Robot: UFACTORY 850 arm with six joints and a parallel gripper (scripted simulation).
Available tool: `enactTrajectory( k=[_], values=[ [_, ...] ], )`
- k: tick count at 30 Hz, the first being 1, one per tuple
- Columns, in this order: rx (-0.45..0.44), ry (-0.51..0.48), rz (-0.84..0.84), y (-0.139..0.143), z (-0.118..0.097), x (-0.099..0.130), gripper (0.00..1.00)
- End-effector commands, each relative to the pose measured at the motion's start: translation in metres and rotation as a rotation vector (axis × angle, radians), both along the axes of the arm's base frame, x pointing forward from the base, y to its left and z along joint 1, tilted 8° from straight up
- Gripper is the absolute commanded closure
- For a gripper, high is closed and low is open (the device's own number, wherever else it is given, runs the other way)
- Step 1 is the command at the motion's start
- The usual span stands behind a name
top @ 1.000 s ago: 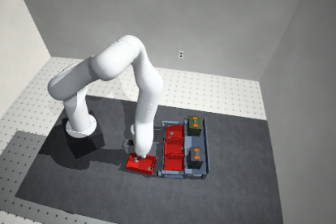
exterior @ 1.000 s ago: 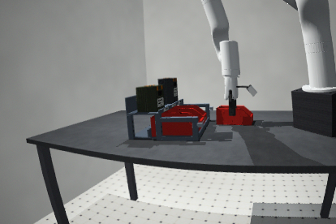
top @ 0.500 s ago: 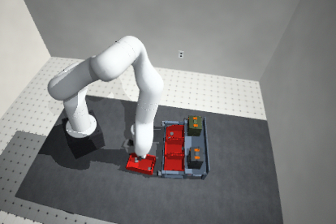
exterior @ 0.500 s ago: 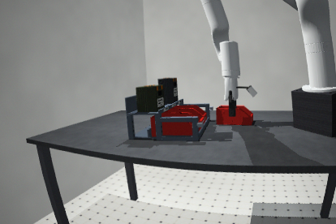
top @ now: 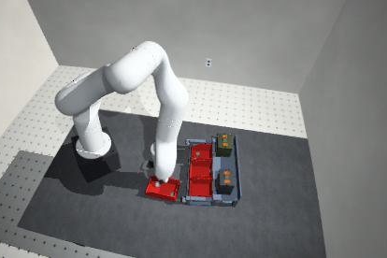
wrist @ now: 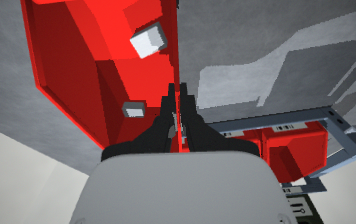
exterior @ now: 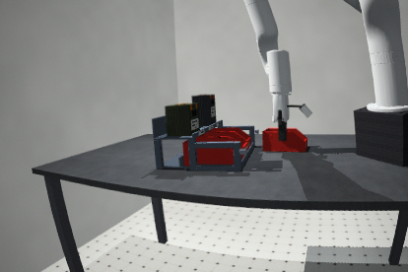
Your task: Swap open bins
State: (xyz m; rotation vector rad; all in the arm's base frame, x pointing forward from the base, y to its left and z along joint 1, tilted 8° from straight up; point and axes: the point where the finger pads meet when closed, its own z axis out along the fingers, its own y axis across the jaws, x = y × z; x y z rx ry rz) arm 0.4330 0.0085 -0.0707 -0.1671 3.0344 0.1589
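A red open bin (top: 164,190) (exterior: 298,141) (wrist: 117,30) stands on the table in front of the shelf, with light grey parts in it; two show in the wrist view. My gripper (top: 163,180) (exterior: 282,138) (wrist: 178,93) points down and is shut on this bin's side wall, one finger inside and one outside. The blue-grey shelf (top: 200,202) (exterior: 238,157) (wrist: 342,126) holds three red bins side by side. The far one (top: 204,150) has a grey part in it. The middle one (top: 199,167) and the near one (top: 199,189) show no parts in the top view.
A green box (top: 224,147) (exterior: 178,120) and a dark box (top: 225,183) (exterior: 202,108) with orange marks stand on the shelf's raised rear board. The shelf's end frames rise beside the bins. The arm's black base block (top: 100,167) (exterior: 379,138) stands on the other side of the table bin.
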Motion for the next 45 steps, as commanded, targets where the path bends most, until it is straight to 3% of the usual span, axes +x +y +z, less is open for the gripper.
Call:
enactTrajectory(
  k=[1,26,45],
  values=[
    [0.000,-0.001,0.000,0.000,0.000,0.001,1.00],
    [0.000,-0.001,0.000,0.000,0.003,0.000,1.00],
    [0.000,-0.001,0.000,-0.005,0.050,-0.004,1.00]
  ],
)
